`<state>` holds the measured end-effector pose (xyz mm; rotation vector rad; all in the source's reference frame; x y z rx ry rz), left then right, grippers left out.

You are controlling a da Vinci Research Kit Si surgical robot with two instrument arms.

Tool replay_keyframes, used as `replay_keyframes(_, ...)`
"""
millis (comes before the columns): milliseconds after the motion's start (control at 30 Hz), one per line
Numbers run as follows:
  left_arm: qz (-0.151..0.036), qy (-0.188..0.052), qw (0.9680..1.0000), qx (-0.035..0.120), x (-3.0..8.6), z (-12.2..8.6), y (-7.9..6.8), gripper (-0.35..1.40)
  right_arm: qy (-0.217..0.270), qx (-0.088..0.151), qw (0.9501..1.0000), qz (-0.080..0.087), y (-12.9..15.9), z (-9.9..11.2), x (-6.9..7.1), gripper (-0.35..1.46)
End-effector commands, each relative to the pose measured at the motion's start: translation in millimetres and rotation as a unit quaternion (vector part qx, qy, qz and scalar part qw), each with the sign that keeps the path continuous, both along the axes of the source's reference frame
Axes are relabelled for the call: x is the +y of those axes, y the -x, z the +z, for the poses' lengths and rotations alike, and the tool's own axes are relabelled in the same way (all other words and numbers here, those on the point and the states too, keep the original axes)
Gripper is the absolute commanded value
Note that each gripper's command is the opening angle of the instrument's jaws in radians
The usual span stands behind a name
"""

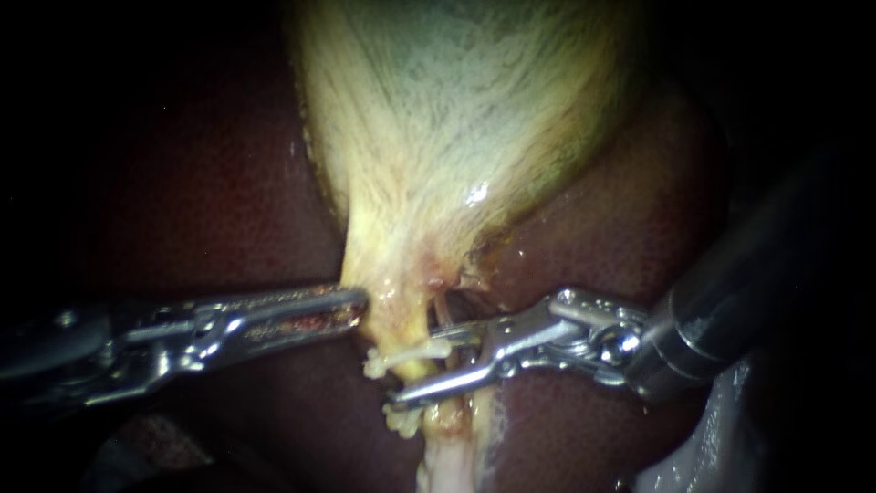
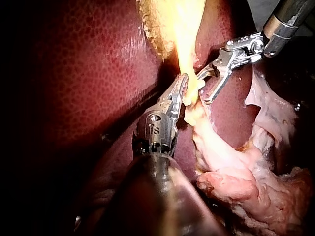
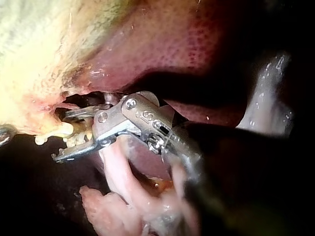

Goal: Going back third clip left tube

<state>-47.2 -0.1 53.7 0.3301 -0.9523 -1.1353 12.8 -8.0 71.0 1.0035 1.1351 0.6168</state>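
Seemingly near the end of the clipping step, the right instrument (image 1: 412, 365) stands with its jaws open, a clear gap between them, at the tube (image 1: 408, 321) that runs down from the gallbladder (image 1: 456, 110) over the dark liver (image 1: 182, 210). Two pale clips show across that tube, one (image 1: 392, 359) between the open jaws and one (image 1: 401, 422) just below them; a third cannot be told apart, nor which tube is the left one. The left instrument (image 1: 358, 306) has its jaws closed on the gallbladder's narrow neck, beside the upper clip. Judging by the empty jaws, the clip is set and what is left is to draw the right instrument clear of the tube. No brand or label can be read on the tissue; the only marks are small stamps on the instruments' metal
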Motion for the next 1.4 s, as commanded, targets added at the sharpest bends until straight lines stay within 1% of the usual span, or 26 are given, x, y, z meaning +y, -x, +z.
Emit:
replay_keyframes(33,0.000,0.000,1.0000,0.000,0.0,0.0,0.0,-0.33,0.004,-0.002,1.0000,0.005,0.4,-0.2,0.1,0.58)
replay_keyframes(167,0.001,0.000,1.0000,-0.001,0.0,0.0,-0.1,-0.33,0.044,0.000,0.9990,0.014,2.6,-0.8,0.5,0.60)
replay_keyframes(267,0.001,0.000,1.0000,-0.001,0.0,0.1,-0.1,-0.33,0.077,0.002,0.9969,0.019,4.5,-1.5,1.2,0.60)
replay_keyframes(433,0.002,0.000,1.0000,-0.002,0.2,0.4,-0.2,-0.33,0.142,0.012,0.9897,0.018,7.5,-3.0,2.9,0.60)
replay_keyframes(567,0.002,0.000,1.0000,-0.002,0.2,0.5,-0.2,-0.33,0.173,0.020,0.9847,0.013,9.2,-4.1,4.1,0.60)
replay_keyframes(700,0.002,0.000,1.0000,-0.002,0.3,0.6,-0.2,-0.33,0.190,0.026,0.9813,0.007,10.1,-4.7,4.3,0.60)
replay_keyframes(933,0.002,0.000,1.0000,-0.002,0.6,1.4,0.1,-0.33,0.207,0.031,0.9778,0.003,10.1,-4.9,4.1,0.60)
replay_keyframes(1033,0.001,0.001,1.0000,-0.001,0.7,2.1,0.6,-0.33,0.213,0.033,0.9766,0.002,10.1,-4.9,4.1,0.60)
replay_keyframes(1233,-0.003,0.006,1.0000,0.003,0.5,4.4,2.6,-0.32,0.224,0.036,0.9740,0.000,10.1,-5.0,4.0,0.60)
replay_keyframes(1400,0.006,0.003,1.0000,0.006,-0.4,6.0,4.3,-0.32,0.224,0.036,0.9740,0.000,10.2,-5.1,3.9,0.60)
